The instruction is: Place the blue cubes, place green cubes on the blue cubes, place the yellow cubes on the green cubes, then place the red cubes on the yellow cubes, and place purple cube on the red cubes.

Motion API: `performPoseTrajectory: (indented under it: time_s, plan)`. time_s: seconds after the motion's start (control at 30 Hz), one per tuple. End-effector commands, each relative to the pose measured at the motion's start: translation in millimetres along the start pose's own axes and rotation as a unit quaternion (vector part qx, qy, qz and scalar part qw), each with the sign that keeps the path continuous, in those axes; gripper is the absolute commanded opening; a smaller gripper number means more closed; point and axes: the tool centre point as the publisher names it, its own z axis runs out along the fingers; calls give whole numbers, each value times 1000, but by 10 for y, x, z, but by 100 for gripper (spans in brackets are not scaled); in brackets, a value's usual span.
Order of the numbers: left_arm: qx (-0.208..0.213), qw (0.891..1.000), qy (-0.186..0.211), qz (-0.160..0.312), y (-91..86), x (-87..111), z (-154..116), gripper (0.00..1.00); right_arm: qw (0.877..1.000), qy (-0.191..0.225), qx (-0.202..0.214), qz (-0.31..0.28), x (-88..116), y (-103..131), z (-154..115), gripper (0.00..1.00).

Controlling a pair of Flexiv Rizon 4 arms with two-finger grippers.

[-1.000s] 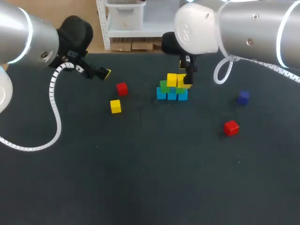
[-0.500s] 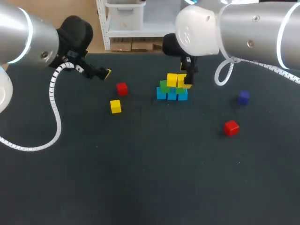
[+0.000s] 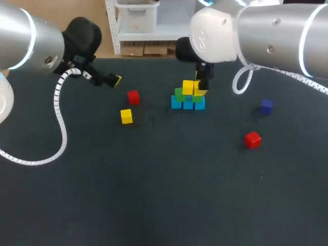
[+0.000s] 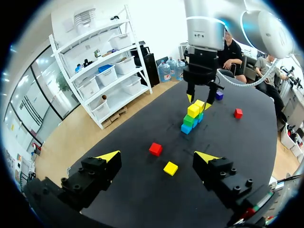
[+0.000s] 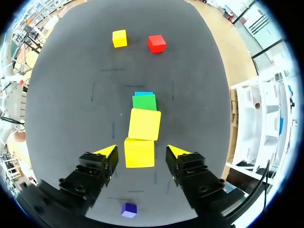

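Right tool point(image 5: 141, 152) held apart above stack, nothing clamped. Yellow cube point(image 5: 139, 159) seen directly under it, between fingers, gap visible each side. Second yellow cube point(image 5: 144, 124) touching it, just ahead; green cube point(image 5: 144, 101) and blue cube point(image 5: 144, 93) beyond. Gaps shown only in right wrist view; in head view that cube partly covered by tool. Tiers blue, green, yellow shown side-on in left wrist view. Left tool point(image 4: 157, 156) apart, nothing held, well away from stack; red cube point(image 4: 155, 148) and loose yellow cube point(image 4: 170, 168) lying on surface point(image 3: 154, 195) ahead of it.
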Motion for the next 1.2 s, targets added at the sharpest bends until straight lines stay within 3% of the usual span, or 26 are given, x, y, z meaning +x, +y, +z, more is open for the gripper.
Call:
performPoseTrajectory:
  time_s: [0.03,0.37,1.2]
  plan:
    - [1,1000,-1,0,8,2,7,100,1000,1,-1,1,-5,-15,12,55]
    - [1,1000,-1,0,8,2,7,100,1000,-1,-2,0,-13,-9,15,49]
    - [1,1000,-1,0,8,2,7,100,1000,0,-4,1,-70,15,41,45]
